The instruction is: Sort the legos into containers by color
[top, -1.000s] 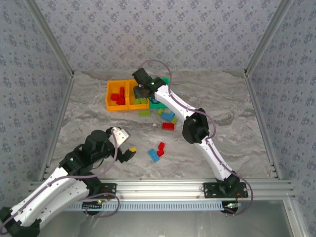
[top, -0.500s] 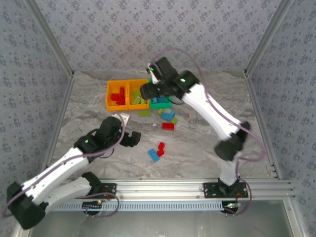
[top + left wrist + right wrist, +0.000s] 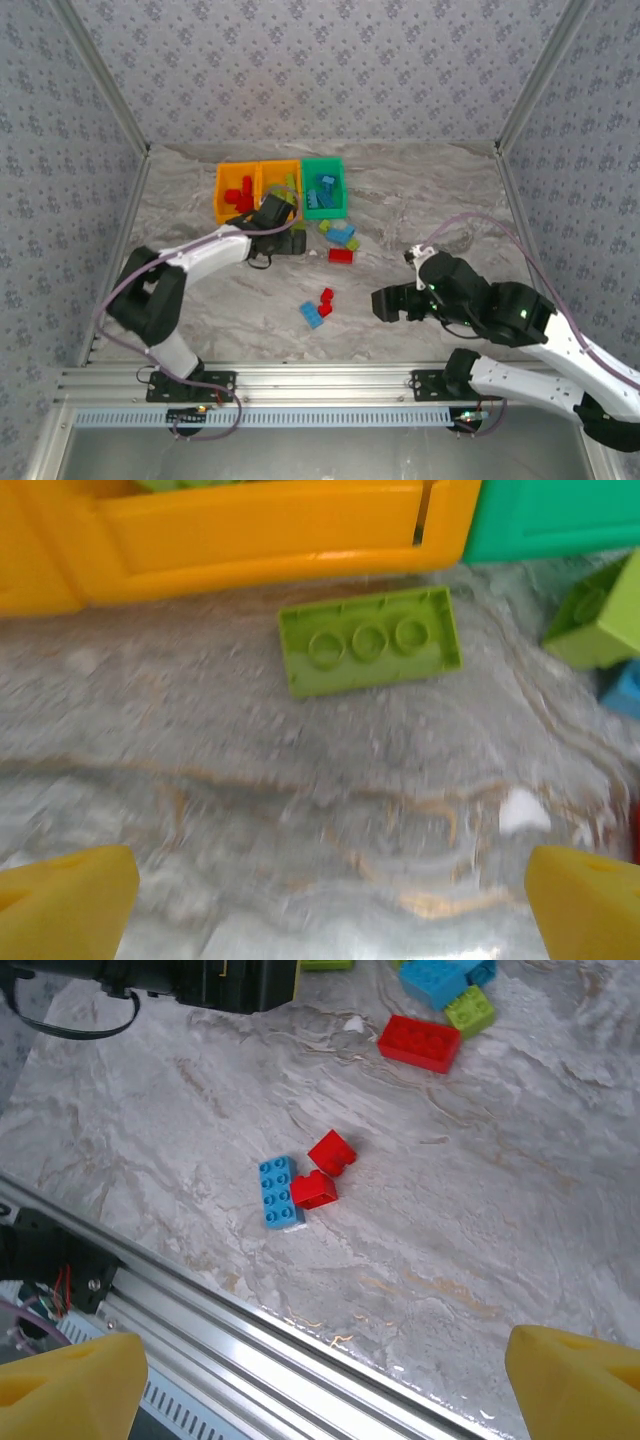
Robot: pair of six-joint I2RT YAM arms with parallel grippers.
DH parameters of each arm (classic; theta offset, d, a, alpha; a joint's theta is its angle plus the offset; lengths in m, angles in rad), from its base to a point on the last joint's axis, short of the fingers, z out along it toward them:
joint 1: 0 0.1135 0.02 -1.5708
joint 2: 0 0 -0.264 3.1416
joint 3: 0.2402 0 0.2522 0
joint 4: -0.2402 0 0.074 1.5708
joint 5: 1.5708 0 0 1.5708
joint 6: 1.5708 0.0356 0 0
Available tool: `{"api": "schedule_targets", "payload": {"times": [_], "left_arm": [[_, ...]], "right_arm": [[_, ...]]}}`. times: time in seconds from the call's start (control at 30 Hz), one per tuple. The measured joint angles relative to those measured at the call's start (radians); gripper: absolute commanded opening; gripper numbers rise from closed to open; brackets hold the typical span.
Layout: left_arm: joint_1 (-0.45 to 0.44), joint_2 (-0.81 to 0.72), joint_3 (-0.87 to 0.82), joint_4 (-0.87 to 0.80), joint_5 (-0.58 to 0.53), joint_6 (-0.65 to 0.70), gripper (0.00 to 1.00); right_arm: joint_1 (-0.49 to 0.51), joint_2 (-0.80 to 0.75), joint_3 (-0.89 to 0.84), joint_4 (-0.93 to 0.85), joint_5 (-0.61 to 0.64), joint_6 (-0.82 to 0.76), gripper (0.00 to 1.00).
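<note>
Left arm [image 3: 215,250] now beside lime lego [image 3: 368,642]

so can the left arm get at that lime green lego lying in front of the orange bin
Probably yes. The left end effector is open, with the lime green lego lying flat just ahead and nothing between them. The orange bin sits close behind it, so room on that side looks tight.
</note>
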Motion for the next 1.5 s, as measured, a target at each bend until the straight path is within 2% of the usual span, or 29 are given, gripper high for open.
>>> {"api": "schedule_targets", "payload": {"times": [0.3, 0.6, 0.73, 0.97, 1.23, 1.37, 1.5], "left_arm": [[0.035, 0.248, 0.171, 0.049, -0.004, 0.013, 0.98], [0.047, 0.317, 0.237, 0.04, -0.008, 0.034, 0.76], [0.048, 0.317, 0.236, 0.041, 0.0, 0.041, 0.67], [0.043, 0.269, 0.173, 0.058, 0.036, 0.049, 0.61], [-0.042, 0.044, 0.083, -0.026, 0.063, 0.051, 0.61], [-0.032, -0.032, 0.151, -0.043, 0.002, 0.087, 0.61], [0.028, 0.024, 0.29, -0.037, -0.037, 0.126, 0.61]], "right_arm": [[0.007, 0.047, 0.069, -0.029, 0.065, 0.058, 1.0], [0.008, 0.101, 0.083, -0.047, 0.082, 0.059, 1.0], [0.008, 0.1, 0.083, -0.046, 0.082, 0.063, 1.0], [0.008, 0.114, 0.083, -0.045, 0.081, 0.062, 1.0], [0.008, 0.14, 0.083, -0.021, 0.081, 0.062, 1.0], [0.008, 0.163, 0.083, -0.012, 0.08, 0.062, 1.0], [0.008, 0.171, 0.083, -0.011, 0.08, 0.062, 1.0]]}}
